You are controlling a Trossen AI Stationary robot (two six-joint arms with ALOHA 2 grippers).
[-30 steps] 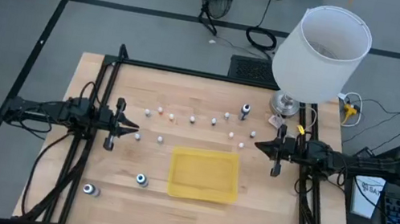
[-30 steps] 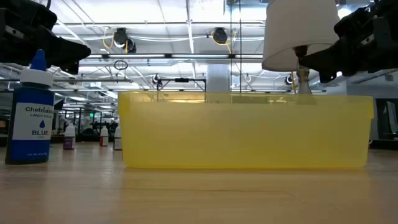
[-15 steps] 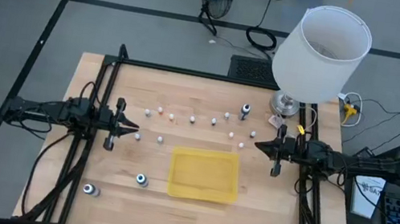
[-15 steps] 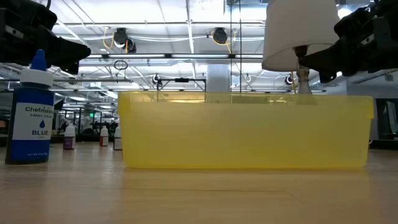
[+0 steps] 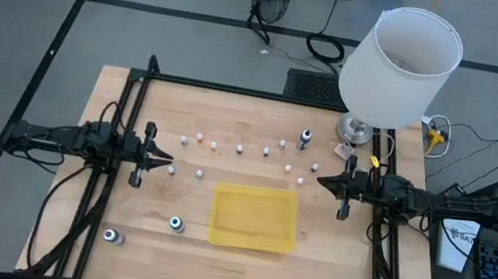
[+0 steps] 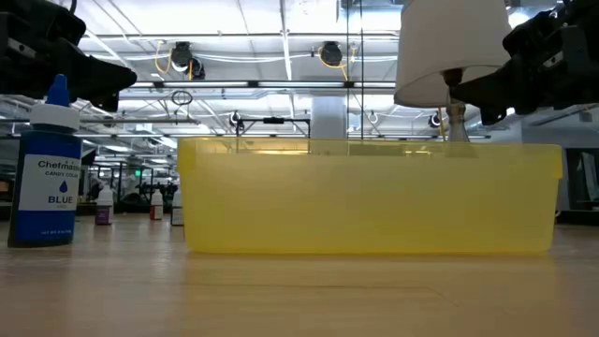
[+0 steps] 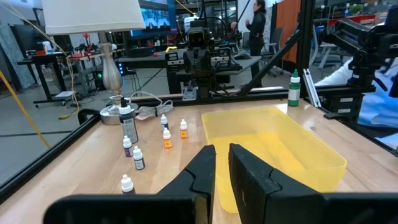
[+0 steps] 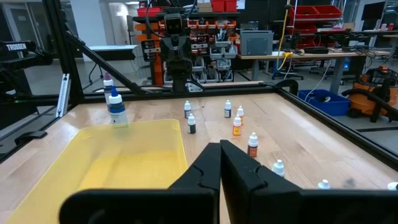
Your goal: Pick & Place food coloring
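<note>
Wooden desk (image 5: 237,269) under a workshop ceiling; white-shaded lamp (image 5: 398,68) at the far right corner. Yellow tray (image 5: 254,218) sits mid-desk, nothing in it. Food coloring (image 5: 239,148) lies scattered: small dropper bottles in a loose row beyond the tray, larger dark bottles (image 5: 176,224) near the tray's left and at the near corners. Left gripper (image 5: 165,157) hovers at the left edge, fingers (image 7: 202,168) slightly open, holding nothing. Right gripper (image 5: 325,182) hovers at the right edge, fingers (image 8: 214,163) pressed together, holding nothing. Judgement: bottles are light, rigid plastic, smooth and easily toppled; take hold across the body below the cap, squeezing gently.
</note>
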